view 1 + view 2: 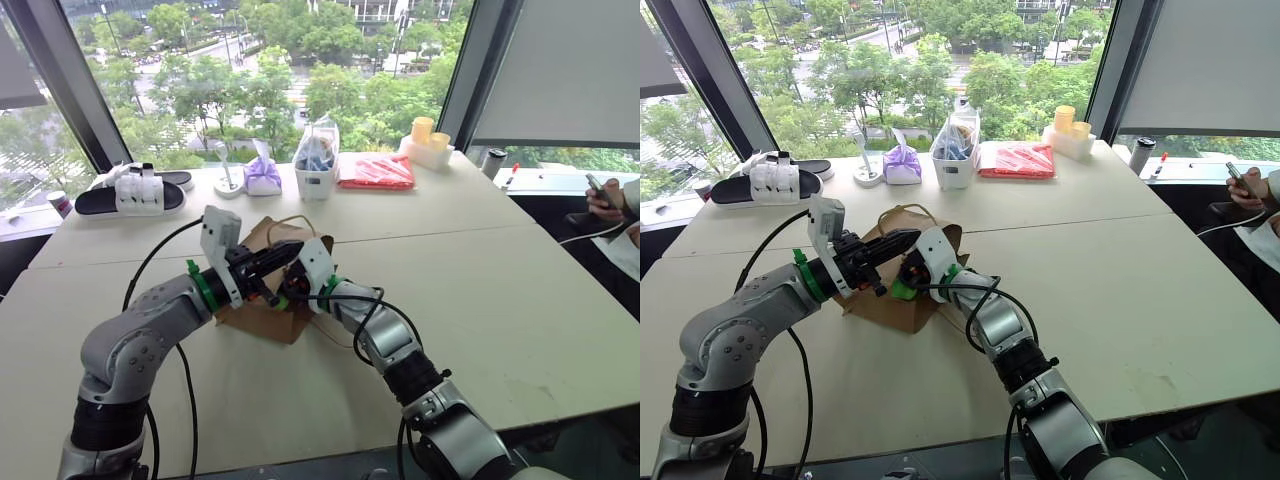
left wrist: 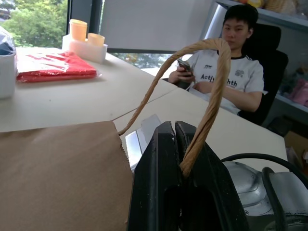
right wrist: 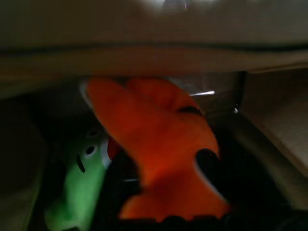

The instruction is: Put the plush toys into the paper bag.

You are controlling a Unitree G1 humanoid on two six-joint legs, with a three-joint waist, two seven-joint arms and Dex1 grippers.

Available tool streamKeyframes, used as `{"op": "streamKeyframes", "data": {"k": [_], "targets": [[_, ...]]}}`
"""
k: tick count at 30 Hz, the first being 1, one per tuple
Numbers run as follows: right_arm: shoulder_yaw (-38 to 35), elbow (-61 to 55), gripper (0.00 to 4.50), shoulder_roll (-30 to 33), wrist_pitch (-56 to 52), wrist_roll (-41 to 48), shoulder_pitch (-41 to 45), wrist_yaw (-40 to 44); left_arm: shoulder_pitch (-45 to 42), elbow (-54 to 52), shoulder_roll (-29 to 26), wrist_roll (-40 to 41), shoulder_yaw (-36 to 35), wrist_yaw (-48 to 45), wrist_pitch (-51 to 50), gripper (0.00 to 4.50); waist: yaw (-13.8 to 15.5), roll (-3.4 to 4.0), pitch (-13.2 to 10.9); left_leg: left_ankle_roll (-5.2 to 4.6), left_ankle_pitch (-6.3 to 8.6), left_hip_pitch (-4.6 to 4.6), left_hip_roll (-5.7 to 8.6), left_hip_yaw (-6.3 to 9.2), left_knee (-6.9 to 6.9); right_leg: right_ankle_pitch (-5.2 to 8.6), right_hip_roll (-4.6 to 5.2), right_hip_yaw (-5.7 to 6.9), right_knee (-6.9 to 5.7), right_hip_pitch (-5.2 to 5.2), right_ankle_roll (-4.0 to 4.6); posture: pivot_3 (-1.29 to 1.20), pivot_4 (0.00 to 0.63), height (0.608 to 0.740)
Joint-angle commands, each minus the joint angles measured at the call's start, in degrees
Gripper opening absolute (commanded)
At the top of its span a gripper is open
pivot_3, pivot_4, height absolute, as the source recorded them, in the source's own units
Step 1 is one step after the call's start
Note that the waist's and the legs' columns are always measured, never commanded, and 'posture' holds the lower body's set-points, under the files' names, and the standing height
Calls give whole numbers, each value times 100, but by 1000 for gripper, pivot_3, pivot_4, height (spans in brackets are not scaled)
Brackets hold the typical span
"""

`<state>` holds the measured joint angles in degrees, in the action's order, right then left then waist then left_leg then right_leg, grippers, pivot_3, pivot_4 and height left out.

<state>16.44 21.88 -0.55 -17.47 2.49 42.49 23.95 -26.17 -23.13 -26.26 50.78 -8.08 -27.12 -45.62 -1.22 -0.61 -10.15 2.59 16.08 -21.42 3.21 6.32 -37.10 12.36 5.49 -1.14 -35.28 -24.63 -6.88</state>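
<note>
At table centre: paper bag (image 1: 262, 300) lies on its side on the white table (image 1: 500, 300), mouth facing robot's R side.
L gripper: L gripper (image 2: 179, 144) clenched on the bag's cord handle (image 2: 211, 91), lifting the upper lip so mouth gapes.
R gripper: R gripper (image 1: 912, 272) at/inside the bag mouth. Can't tell finger spread from any view; orange toy sits right at its tip, grip vs. just let go unclear.
Orange toy: orange plush (image 3: 159, 154) inside bag, directly ahead of R gripper, nearly touching it.
Green toy: green plush (image 3: 79, 185) also inside, beside the orange one, a bit deeper; eye dots + red mouth edge visible. Green bit also seen at mouth in head view (image 1: 902, 290).
Key relation: orange toy lies straight along R gripper's pointing line, into the bag, green one off to the left; bag's long axis runs roughly same way. R arm nearer to toys, L only holds the handle.
Materials: bag = stiff brown kraft, flat creased wall; handle = twisted beige paper cord, thin; toys = soft fuzzy, roundish, squashy.
Judgement: task looks near done; next prob. R backs out w/o dragging the orange one.
</note>
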Motion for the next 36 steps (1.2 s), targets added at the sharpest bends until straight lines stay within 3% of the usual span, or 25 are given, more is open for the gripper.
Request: {"op": "streamKeyframes", "data": {"k": [1, 2, 3, 7, 12, 19, 28, 36], "targets": [[-32, -252, 3830, 17, 116, -43, -35, 83, -20, -190, 7, 150, -193, 31, 77, 0, -1, 0, 0, 0, 0, 0, 0, 1, 0, 0, 0, 0, 0, 0, 0, 0, 150, 740], [-35, -291, 4399, 36, 103, -49, -55, 101, -17, -187, 11, 157, -206, 41, 79, 0, -1, 0, 0, 0, 0, 0, 0, 1, 0, 0, 0, 0, 0, 0, 0, 0, 150, 740], [-42, -333, 4461, 63, 75, -52, -69, 127, -17, -180, 10, 160, -215, 45, 82, 0, 0, 0, 0, 0, 0, 0, 0, 1, 0, 0, 0, 0, 0, 0, 0, 0, 150, 740], [-55, -464, 4461, 133, 1, -64, -113, 209, 0, -181, -4, 163, -214, 49, 90, 0, -4, 0, 0, 0, 0, 0, 0, 1, 0, 0, 0, 0, 0, 0, 0, 0, 150, 740], [-626, -2472, 4461, 1227, -1489, 853, -466, 1179, 100, -61, -2, -4, -154, -28, 187, 0, 55, 2, -1, -1, 0, -9, 3, 8, -3, 0, 1, 2, 8, 2, 0, 0, 150, 740], [-1175, -3325, 4461, 1885, -2448, 1387, -756, 1306, 96, -36, 10, -13, -161, -65, 197, 0, 1, 2, -1, -2, 1, 2, -5, 2, 4, 1, -7, 2, 5, 6, 1, 0, 150, 740], [-600, -2936, 4461, 2601, -1985, 791, -1519, 1445, 40, 21, -3, -46, -126, -120, 230, 0, 34, 1, -1, -2, 1, -3, -2, -6, -3, 1, -3, -1, 11, 9, 0, 0, 150, 740], [-387, -2185, 4461, 2383, -1534, 444, -1495, 1194, 54, -12, 10, -64, -115, -138, 211, 0, 26, 0, -1, -2, 1, -2, -3, -5, -3, 1, -4, -1, 10, 9, 0, 0, 150, 740]]}}
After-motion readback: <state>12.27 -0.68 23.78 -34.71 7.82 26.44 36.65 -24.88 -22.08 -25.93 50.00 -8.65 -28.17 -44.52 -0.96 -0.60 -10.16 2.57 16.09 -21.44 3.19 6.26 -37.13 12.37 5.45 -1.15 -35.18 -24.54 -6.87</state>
